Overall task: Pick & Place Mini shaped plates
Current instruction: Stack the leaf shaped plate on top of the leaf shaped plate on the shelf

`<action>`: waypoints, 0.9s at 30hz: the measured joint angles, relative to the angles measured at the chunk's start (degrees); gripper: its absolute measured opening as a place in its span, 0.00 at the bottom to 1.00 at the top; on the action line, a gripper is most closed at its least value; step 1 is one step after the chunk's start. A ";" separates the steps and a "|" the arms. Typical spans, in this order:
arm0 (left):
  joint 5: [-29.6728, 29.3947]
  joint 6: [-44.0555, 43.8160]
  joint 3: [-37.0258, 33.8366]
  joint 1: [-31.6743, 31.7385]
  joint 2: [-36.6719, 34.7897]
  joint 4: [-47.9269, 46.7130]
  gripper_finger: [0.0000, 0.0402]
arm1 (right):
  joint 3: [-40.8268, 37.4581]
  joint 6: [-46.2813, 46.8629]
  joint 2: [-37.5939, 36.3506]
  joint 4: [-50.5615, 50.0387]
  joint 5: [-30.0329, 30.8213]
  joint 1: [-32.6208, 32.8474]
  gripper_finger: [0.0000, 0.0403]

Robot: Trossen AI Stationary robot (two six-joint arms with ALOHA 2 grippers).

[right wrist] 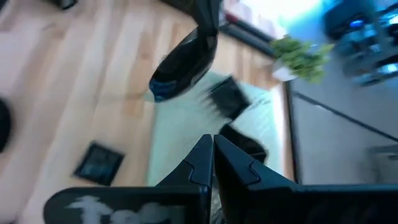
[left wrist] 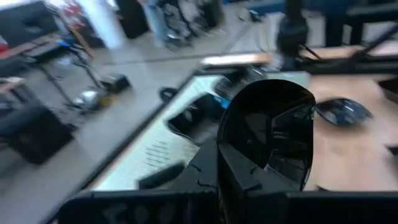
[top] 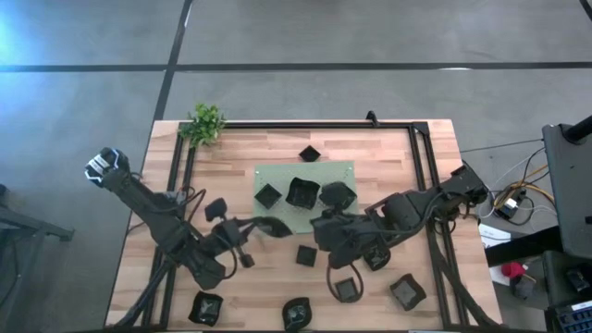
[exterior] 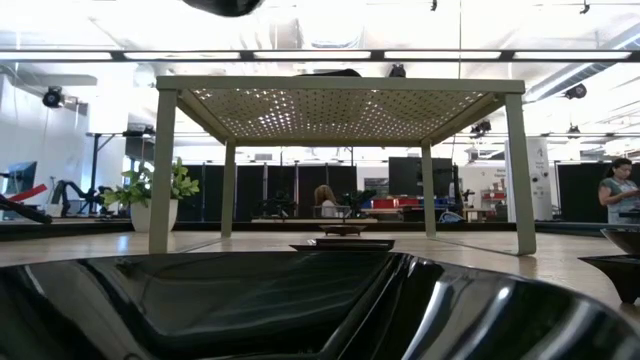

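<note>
While I watch from above, my left claw (top: 264, 225) carries a plate (top: 275, 225) over the mat's (top: 344, 169) left edge. From its wrist, clamped fingers pinch only the rim; it may slip. Right claw (right wrist: 212, 144), closed and empty, risks collision.

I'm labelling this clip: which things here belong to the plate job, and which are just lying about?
Job:
mini shaped plates, scattered on table and mat
one plate clamped in the left tool
right tool, shut and empty
green mat, likely their destination

Lying about:
small plant at a table corner
black frame rails
</note>
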 joint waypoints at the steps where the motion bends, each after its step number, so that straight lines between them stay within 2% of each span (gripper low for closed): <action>1: -1.45 0.00 -0.01 0.06 0.00 0.05 0.00 | -0.04 0.10 0.00 0.63 0.47 -0.02 0.03; 6: -5.72 0.45 -0.03 0.49 0.00 0.45 0.00 | -1.06 1.77 0.12 5.02 1.15 -0.41 0.03; 13: -7.07 1.86 -0.17 1.99 0.02 4.05 0.00 | -2.75 -0.61 0.17 8.41 1.19 -0.76 0.04; 22: -7.13 12.30 -0.32 3.66 0.76 13.83 0.00 | -5.11 -3.40 0.22 12.95 1.62 -1.86 0.19; 27: -8.20 13.43 -0.32 4.47 2.04 14.96 0.00 | -7.44 -6.17 0.24 19.52 1.81 -2.91 0.23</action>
